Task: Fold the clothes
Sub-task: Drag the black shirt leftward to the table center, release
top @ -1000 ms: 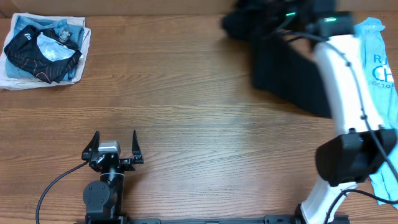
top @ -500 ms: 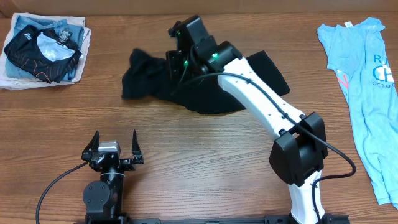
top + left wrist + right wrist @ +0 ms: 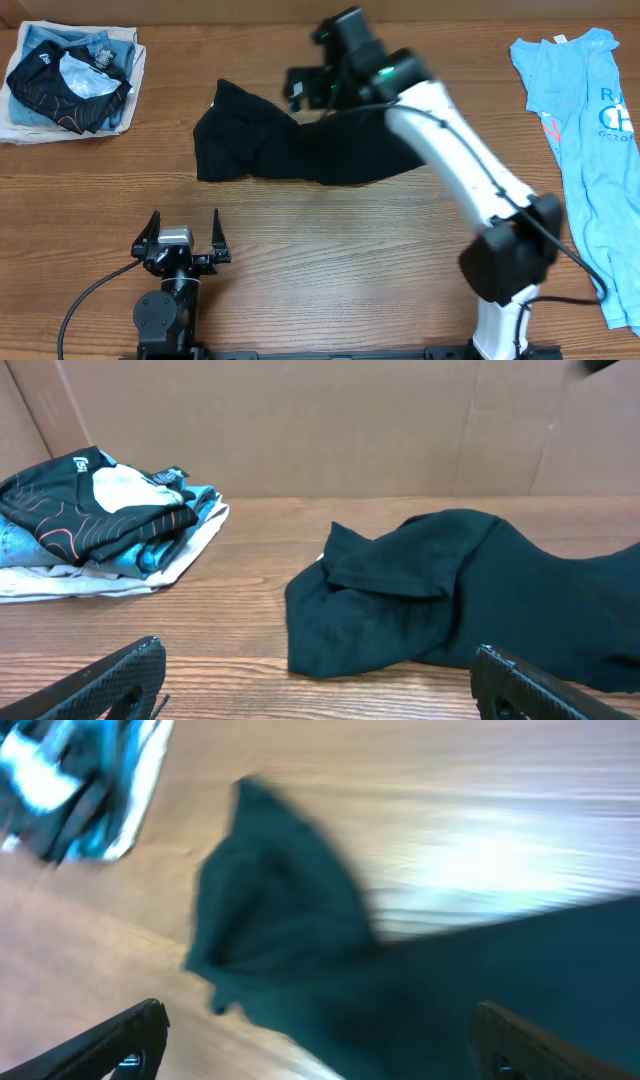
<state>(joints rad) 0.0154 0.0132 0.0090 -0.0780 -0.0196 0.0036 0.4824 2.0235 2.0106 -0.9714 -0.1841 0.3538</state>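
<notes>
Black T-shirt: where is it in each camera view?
Overhead: black T-shirt crumpled, upper centre.
Left wrist: black T-shirt, centre to right edge.
Right wrist: black T-shirt, blurred, centre to lower right.
Shared landmark: clothes pile, upper left in all three.

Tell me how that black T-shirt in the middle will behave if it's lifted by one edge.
The black T-shirt lies crumpled in soft folds, so it will probably sag and drape. It looks thin, so likely light. Pushed on the smooth wooden table, it would probably bunch up.
</notes>
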